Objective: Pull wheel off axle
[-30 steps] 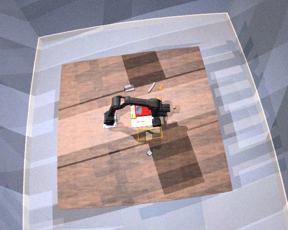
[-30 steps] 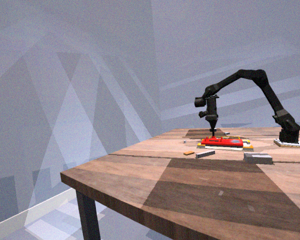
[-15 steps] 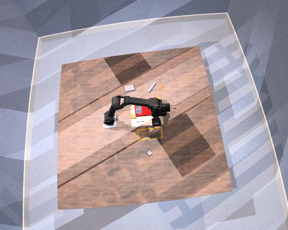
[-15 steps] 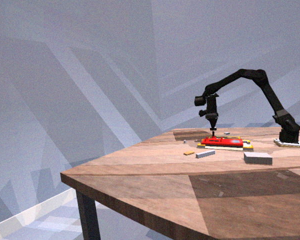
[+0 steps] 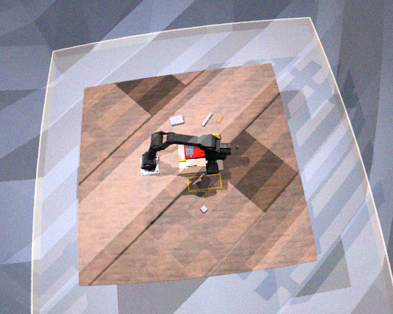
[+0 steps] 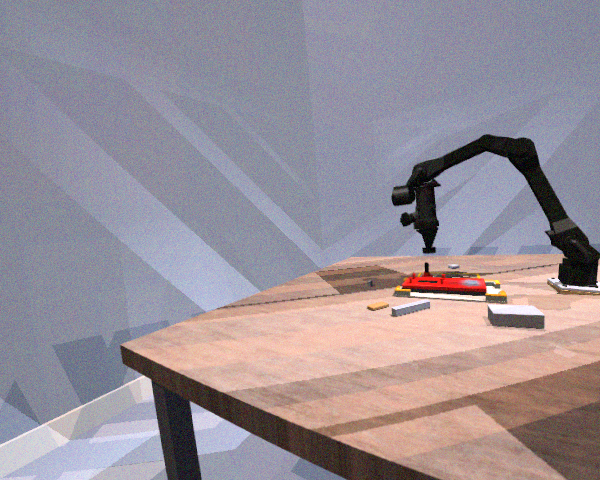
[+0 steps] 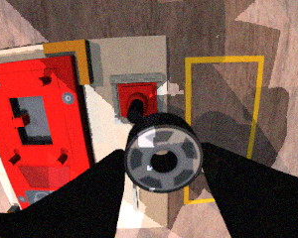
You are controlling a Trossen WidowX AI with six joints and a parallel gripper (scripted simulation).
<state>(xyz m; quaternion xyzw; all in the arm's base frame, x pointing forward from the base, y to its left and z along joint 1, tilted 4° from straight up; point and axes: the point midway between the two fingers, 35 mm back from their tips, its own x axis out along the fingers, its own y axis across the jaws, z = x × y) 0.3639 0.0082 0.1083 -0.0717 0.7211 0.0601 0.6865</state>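
Black fingers of the gripper (image 7: 164, 178) are seen clamped on the wheel (image 7: 164, 154), one on either side of its dark tyre. The wheel is held in the air, its grey hub and round centre hole turned toward the wrist camera. Taking the upright axle (image 7: 136, 107) as the landmark: the wheel is off it and above it, shifted a little toward the marked area (image 7: 258, 101). In the exterior view the axle (image 6: 426, 268) stands as a short dark pin with a clear gap of air between its tip and the gripper (image 6: 428, 248) overhead.

The axle rises from a small red block set in a grey square seat. Beside the axle, on the side away from the marked area, lies the red plate (image 7: 32, 126) with a grey-lined cut-out, on a pale board (image 7: 144, 54) that also carries the axle's seat. A yellow-orange corner piece (image 7: 73, 54) sits at the board's edge near the axle. The marked area, a yellow outlined rectangle, lies on the table (image 6: 290, 351) just beside the board, on the axle's other side; its outline is partly covered by the wheel and one finger in the wrist view.

Farther from the axle, beyond the red plate (image 5: 194, 152), three loose pieces rest on the wood: a grey block (image 5: 177, 120), a thin grey bar (image 5: 207, 119) and a small orange tile (image 5: 219, 118). A small grey cube (image 5: 204, 209) lies past the marked area (image 5: 204, 182).
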